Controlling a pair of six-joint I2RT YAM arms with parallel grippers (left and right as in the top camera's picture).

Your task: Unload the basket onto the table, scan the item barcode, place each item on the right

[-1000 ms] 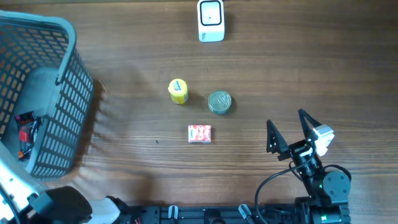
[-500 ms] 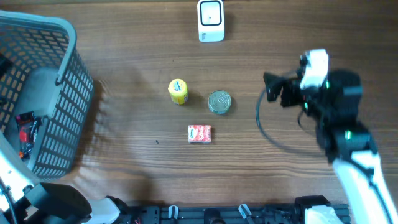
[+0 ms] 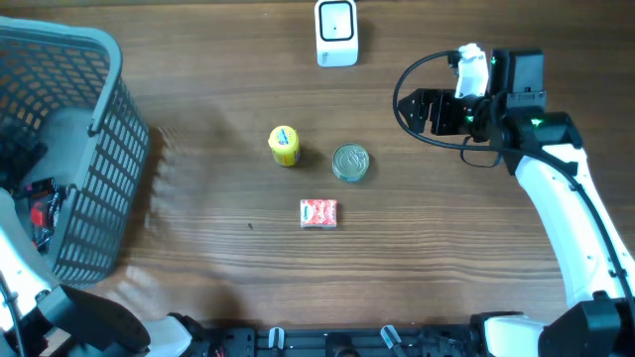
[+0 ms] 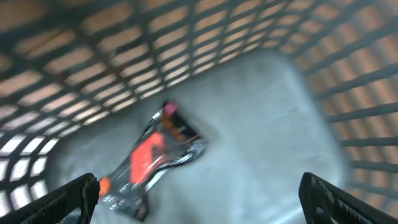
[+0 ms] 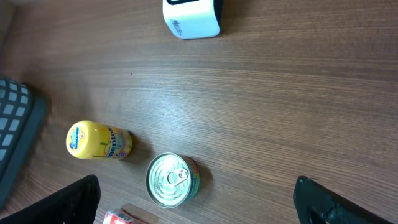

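Swinging out from the near edge, my right claw (image 3: 422,111) now hangs over the far right of the surface (image 3: 198,258), jaws wide apart and gripping nothing. My left claw (image 4: 202,205) gapes inside the grey basket (image 3: 109,149), above an orange wrapper (image 4: 152,162). Nearest me on the wood lies the red-and-white packet (image 3: 318,213). Beyond it stands the tin can (image 3: 349,162), left of my right claw and a little nearer me, well apart from it, with the yellow bottle (image 3: 284,145) near its left. Farthest sits the white scanner (image 3: 336,33).
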